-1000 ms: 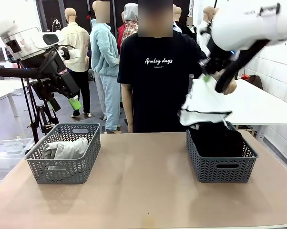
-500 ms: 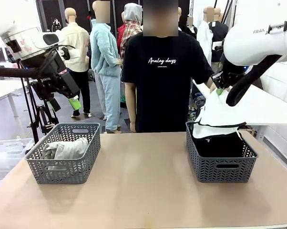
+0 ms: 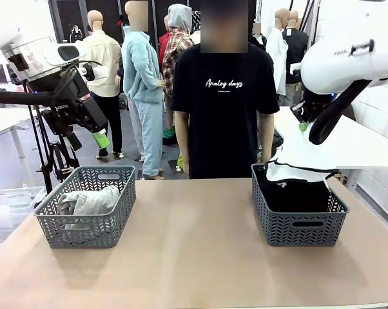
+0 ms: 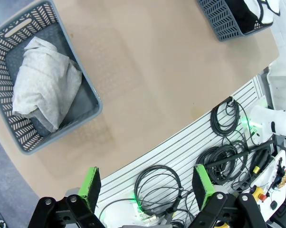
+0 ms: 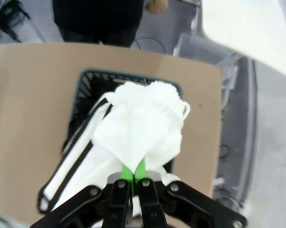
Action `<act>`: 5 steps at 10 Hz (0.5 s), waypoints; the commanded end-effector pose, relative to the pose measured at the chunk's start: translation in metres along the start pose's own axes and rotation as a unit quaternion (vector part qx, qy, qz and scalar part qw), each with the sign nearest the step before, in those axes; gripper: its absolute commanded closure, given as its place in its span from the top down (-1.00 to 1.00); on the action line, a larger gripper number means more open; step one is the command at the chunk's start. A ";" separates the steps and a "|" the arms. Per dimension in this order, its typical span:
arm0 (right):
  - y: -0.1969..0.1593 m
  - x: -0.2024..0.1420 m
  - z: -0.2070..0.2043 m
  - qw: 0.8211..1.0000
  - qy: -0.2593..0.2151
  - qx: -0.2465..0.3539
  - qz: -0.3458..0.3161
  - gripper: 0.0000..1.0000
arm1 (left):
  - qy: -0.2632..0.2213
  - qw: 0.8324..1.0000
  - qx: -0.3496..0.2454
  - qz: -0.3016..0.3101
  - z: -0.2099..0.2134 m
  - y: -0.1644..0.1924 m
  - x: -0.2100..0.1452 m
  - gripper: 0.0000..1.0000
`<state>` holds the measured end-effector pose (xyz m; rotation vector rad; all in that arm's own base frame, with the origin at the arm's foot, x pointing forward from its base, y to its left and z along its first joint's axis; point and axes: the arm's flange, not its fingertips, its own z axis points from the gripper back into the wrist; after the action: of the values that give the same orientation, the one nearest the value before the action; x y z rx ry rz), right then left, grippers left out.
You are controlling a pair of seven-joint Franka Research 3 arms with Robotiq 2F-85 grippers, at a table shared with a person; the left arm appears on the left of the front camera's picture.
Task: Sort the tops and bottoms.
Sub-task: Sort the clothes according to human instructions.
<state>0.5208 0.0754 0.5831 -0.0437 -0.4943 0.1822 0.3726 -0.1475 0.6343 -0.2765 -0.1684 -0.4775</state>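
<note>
My right gripper (image 3: 303, 126) (image 5: 133, 172) is shut on the white shorts (image 3: 303, 159) (image 5: 138, 128) with black piping, and they hang over the right grey basket (image 3: 299, 224) with their lower edge at its rim. Black garments (image 3: 291, 193) lie in that basket. A light heather-grey knit top (image 3: 89, 201) (image 4: 45, 90) lies in the left grey basket (image 3: 84, 232) (image 4: 19, 52). My left gripper (image 3: 98, 140) (image 4: 147, 187) hangs open high above the table's left edge, with nothing between its green pads.
A person in a black printed T-shirt (image 3: 224, 109) stands behind the table's far edge, arms at the sides. A white table (image 3: 355, 138) stands at the right. The brown tabletop (image 3: 194, 251) lies bare between the two baskets.
My right gripper has carried the white shorts to the right and down over the right basket. The person's hand has let go of them and dropped away. My left arm has not moved.
</note>
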 end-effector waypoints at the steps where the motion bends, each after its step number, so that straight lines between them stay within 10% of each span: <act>1: -0.013 0.020 -0.038 0.998 0.033 0.041 -0.034 -1.00 | -0.002 1.000 -0.004 0.001 0.001 0.001 -0.001 1.00; 5: -0.006 0.005 -0.120 0.982 0.149 0.106 -0.044 -1.00 | -0.002 1.000 -0.004 0.001 0.001 0.001 -0.001 1.00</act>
<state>0.5777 0.0699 0.4766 0.1278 -0.2305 0.1193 0.3726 -0.1476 0.6342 -0.2765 -0.1682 -0.4775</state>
